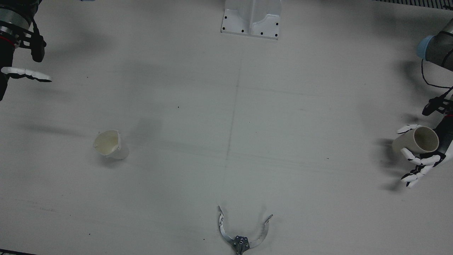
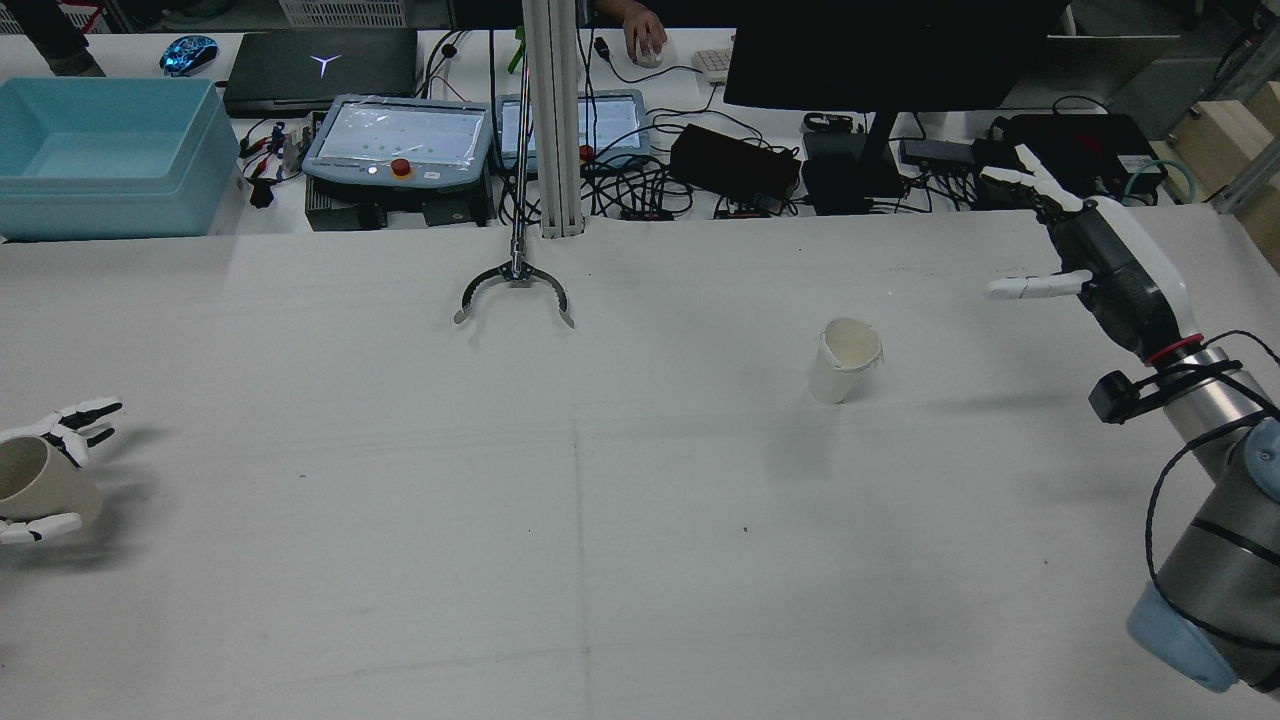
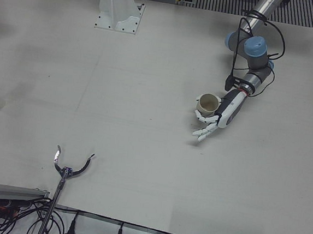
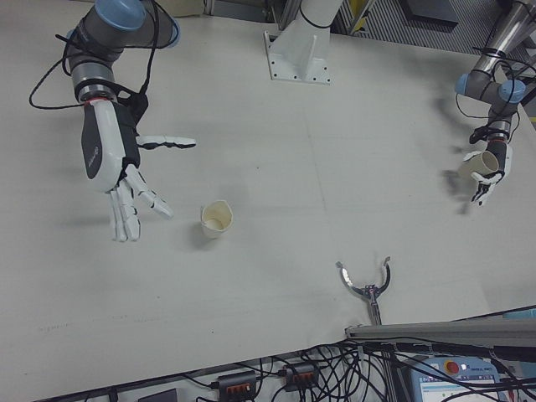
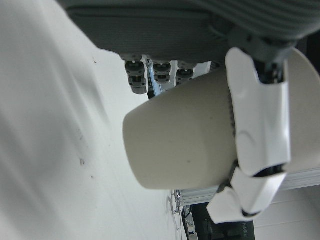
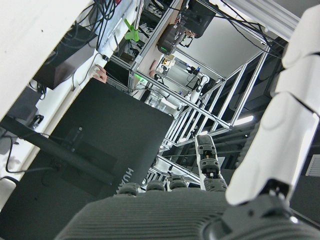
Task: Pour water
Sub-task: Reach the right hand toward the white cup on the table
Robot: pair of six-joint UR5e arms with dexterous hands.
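My left hand is shut on a beige cup and holds it tilted above the table at its own side's edge. Both also show in the rear view, hand and cup, and in the left-front view, hand and cup. The left hand view shows the cup close up, with a finger over its side. A white cup stands upright on the right arm's half of the table; it also shows in the rear view. My right hand is open and empty, raised well away from the white cup.
A metal claw tool lies at the operators' edge, mid-table. The white pedestal base stands at the robot's side. Beyond the table in the rear view are a blue bin, teach pendants and cables.
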